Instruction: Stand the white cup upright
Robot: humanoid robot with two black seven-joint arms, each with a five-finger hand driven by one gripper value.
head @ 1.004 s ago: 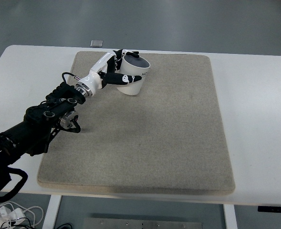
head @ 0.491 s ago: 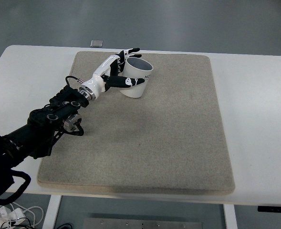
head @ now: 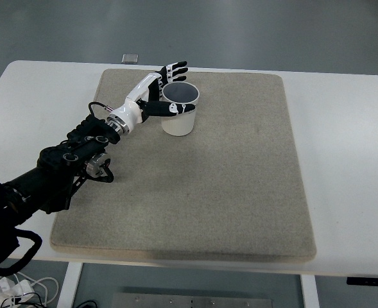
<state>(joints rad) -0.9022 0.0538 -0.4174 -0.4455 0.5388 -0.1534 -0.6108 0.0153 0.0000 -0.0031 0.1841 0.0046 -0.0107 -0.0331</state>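
Nearest you, the white worktop (head: 355, 128) carries a beige mat (head: 227, 192) that covers most of it, likely there to give a soft, grippy surface so the cup does not skid or clatter. Your left arm (head: 60, 167) comes in from the left edge and reaches diagonally across the mat's near-left part toward its far-left corner. There the left robot hand (head: 158, 96) has its fingers spread: the thumb lies across the near side of the white cup (head: 179, 109), while the other fingers fan out past the far side of the rim, so it guards the cup more than it clamps it. The cup stands on its base with its mouth up, so the job looks done. Beyond the mat, a small dark object (head: 131, 58) lies near the worktop's far edge. Your right arm is not visible.
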